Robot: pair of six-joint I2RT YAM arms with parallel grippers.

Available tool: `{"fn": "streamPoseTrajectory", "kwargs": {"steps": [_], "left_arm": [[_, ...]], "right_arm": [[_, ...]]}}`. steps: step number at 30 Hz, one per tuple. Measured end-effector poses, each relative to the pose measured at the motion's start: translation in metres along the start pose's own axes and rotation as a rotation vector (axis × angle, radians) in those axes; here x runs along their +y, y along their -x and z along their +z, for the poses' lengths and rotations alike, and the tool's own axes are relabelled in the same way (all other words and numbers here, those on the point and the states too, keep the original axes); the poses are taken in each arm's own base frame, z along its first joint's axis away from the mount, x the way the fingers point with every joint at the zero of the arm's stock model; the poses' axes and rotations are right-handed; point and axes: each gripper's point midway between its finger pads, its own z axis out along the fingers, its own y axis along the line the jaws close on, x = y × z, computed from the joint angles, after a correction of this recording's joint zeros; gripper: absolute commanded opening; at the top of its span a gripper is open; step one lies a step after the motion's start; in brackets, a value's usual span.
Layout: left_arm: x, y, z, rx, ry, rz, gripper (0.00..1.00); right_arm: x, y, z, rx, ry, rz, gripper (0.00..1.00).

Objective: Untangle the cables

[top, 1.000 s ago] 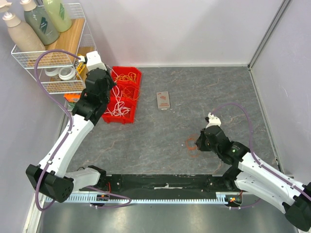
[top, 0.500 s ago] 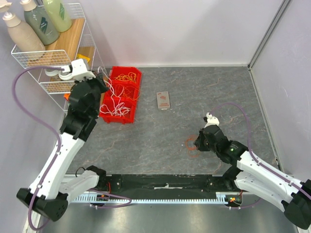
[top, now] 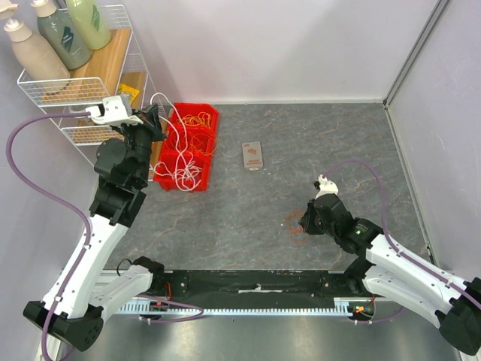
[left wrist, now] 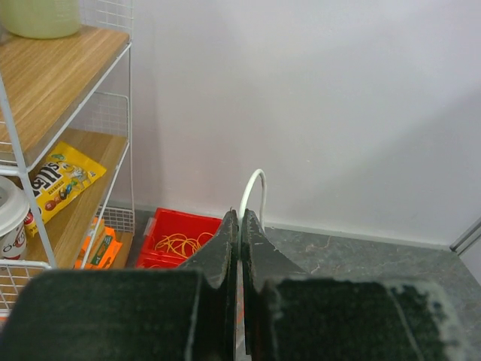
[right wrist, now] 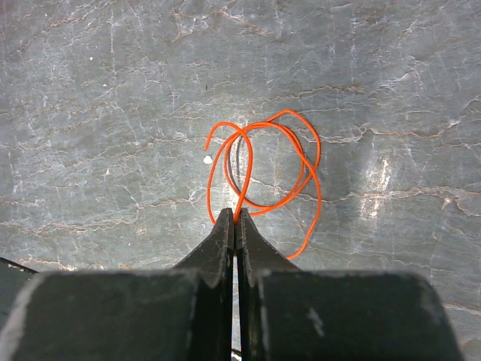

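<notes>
At upper left of the top view, your left gripper (top: pixel 155 119) is pinching a white cable (left wrist: pixel 254 188) with its jaws together, and strands are trailing into the red bin (top: pixel 204 154). At lower right, your right gripper (top: pixel 304 221) is clamping an orange cable (right wrist: pixel 264 171) that is lying coiled on the table (top: pixel 301 150). The fingers are hiding both grip points.

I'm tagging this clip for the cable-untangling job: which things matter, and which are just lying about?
Job: white cable, pinched by the left gripper; orange cable, pinched by the right gripper; more cables in the red bin.
Lying about: bottles, snack bag, wire shelf, small card.
</notes>
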Motion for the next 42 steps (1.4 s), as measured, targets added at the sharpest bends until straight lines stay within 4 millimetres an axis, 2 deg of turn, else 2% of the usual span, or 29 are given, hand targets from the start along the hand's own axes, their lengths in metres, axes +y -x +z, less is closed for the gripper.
{"fn": "streamPoseTrajectory", "kwargs": {"steps": [7,16,21,26,33,37,40,42], "left_arm": [[0.002,-0.01,0.005,0.02,0.013,0.019,0.02],[0.004,-0.035,0.022,0.066,0.042,0.063,0.02],[0.01,-0.048,0.022,0.086,0.067,0.076,0.02],[0.028,-0.071,0.016,0.119,0.138,0.099,0.02],[0.06,-0.085,0.008,0.142,0.315,0.122,0.02],[0.074,-0.109,0.014,0.226,0.427,0.139,0.02],[0.088,-0.145,0.014,0.321,0.535,0.16,0.02],[0.098,-0.17,0.006,0.39,0.595,0.176,0.02]], "right_arm": [[0.001,-0.001,0.0,0.003,0.005,0.0,0.0],[0.001,-0.001,0.0,0.003,0.007,0.001,0.0],[0.002,0.0,-0.001,-0.001,0.011,0.002,0.0],[0.001,0.0,-0.001,0.0,0.009,0.001,0.0],[0.001,-0.001,0.0,0.006,0.008,0.0,0.0],[0.003,0.0,0.0,0.002,0.013,0.002,0.0],[0.003,-0.001,0.001,0.002,0.018,0.002,0.0],[0.002,-0.003,0.001,0.009,0.018,0.002,0.0]]}}
